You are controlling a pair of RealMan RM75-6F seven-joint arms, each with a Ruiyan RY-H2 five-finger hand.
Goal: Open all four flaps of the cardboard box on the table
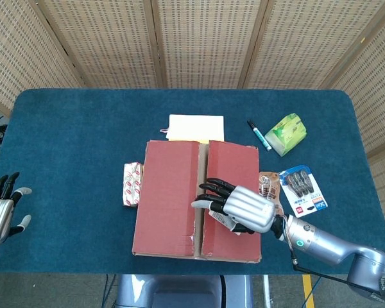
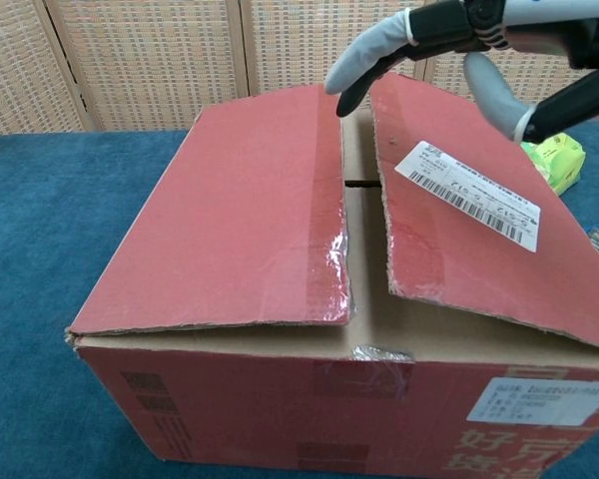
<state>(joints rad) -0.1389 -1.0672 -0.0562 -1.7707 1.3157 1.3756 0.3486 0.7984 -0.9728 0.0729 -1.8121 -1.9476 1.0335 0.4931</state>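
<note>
**Where to Take Hold of the Flaps**

Plainly, the cardboard box (image 1: 197, 200) sat near the front middle of the blue table (image 1: 83, 128), both long top flaps nearly shut with a narrow seam between them. The right hand (image 1: 240, 208) hovered over that seam with its fingers spread and nothing in them, fingertips (image 2: 351, 85) reaching just past the inner edge of the right flap (image 2: 469, 220). Whether they touched the cardboard could not be told. The left hand (image 1: 1, 212) hung open, well apart at the table's left edge.

The box looked like corrugated card, red-printed and matte, stiff yet light. Each flap would likely pivot on its outer crease once lifted. The best purchase seemed to be the free inner edge by the seam, where the left flap (image 2: 240, 215) and the right one already stood slightly proud. Torn clear tape glistened along those edges and might be slick, and the ragged card could tear if pulled hard. A white shipping label (image 2: 469, 193) was stuck smoothly on the right flap. Two shorter flaps presumably lay beneath, mostly hidden.
</note>
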